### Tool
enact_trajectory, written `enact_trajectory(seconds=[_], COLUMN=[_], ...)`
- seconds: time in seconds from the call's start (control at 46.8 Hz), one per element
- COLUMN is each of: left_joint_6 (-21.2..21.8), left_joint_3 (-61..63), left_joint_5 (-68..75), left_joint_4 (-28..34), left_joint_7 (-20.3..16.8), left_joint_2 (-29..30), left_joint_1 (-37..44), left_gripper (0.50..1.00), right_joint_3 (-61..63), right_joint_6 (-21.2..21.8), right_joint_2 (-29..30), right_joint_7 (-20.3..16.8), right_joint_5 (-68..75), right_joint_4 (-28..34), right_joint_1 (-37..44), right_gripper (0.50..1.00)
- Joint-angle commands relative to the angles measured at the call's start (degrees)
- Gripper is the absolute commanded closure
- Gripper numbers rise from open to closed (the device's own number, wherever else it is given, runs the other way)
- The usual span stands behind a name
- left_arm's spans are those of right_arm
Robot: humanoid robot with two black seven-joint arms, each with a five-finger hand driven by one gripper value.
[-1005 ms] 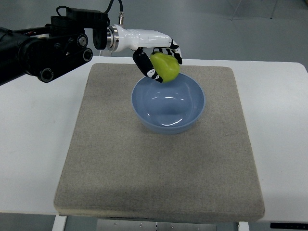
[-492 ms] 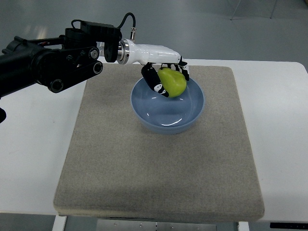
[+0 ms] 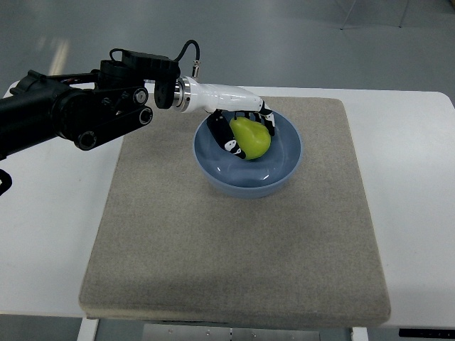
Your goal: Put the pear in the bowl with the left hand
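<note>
A green pear [image 3: 251, 136] is held in my left hand [image 3: 245, 132], whose black-and-white fingers are curled around it. The hand and pear are inside the blue bowl [image 3: 288, 160], low toward its far side. The bowl stands on the grey mat [image 3: 234, 256] toward its far edge. My left arm [image 3: 78, 114] reaches in from the left edge, with a white forearm leading to the hand. I cannot tell whether the pear touches the bowl's bottom. The right arm is out of view.
The grey mat lies on a white table [image 3: 43, 213]. The table's near edge runs along the bottom of the picture. Grey floor shows beyond the table's far edge.
My left hand has moved down and a little to the right with the pear, from above the bowl's far-left rim into the bowl.
</note>
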Motion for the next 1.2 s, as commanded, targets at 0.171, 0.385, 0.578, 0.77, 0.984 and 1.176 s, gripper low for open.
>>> enact_trajectory(seconds=[0.171, 0.385, 0.578, 0.77, 0.984, 1.176], left_joint_6=[0.2, 0.5, 0.6, 0.6, 1.6, 4.9], left_joint_3=[0.1, 0.0, 0.0, -0.6, -1.1, -3.6], left_joint_5=[0.0, 0.0, -0.3, -0.6, -1.1, -1.1], left_joint_4=[0.0, 0.0, 0.0, 0.0, 0.2, 2.2], left_joint_7=[-0.1, -0.1, -0.1, -0.1, 0.0, 0.0], left_joint_2=[-0.5, -0.6, -0.6, -0.6, -0.6, -0.4], left_joint_1=[0.9, 1.3, 1.4, 1.4, 0.5, 0.3], left_gripper=[0.727, 0.656, 0.619, 0.617, 0.617, 0.613], right_joint_3=[0.0, 0.0, 0.0, 0.0, 0.0, 0.0], right_joint_6=[0.0, 0.0, 0.0, 0.0, 0.0, 0.0], right_joint_2=[0.0, 0.0, 0.0, 0.0, 0.0, 0.0], right_joint_7=[0.0, 0.0, 0.0, 0.0, 0.0, 0.0], right_joint_5=[0.0, 0.0, 0.0, 0.0, 0.0, 0.0], right_joint_4=[0.0, 0.0, 0.0, 0.0, 0.0, 0.0], right_joint_1=[0.0, -0.1, 0.0, 0.0, 0.0, 0.0], right_gripper=[0.576, 0.574, 0.576, 0.576, 0.576, 0.576])
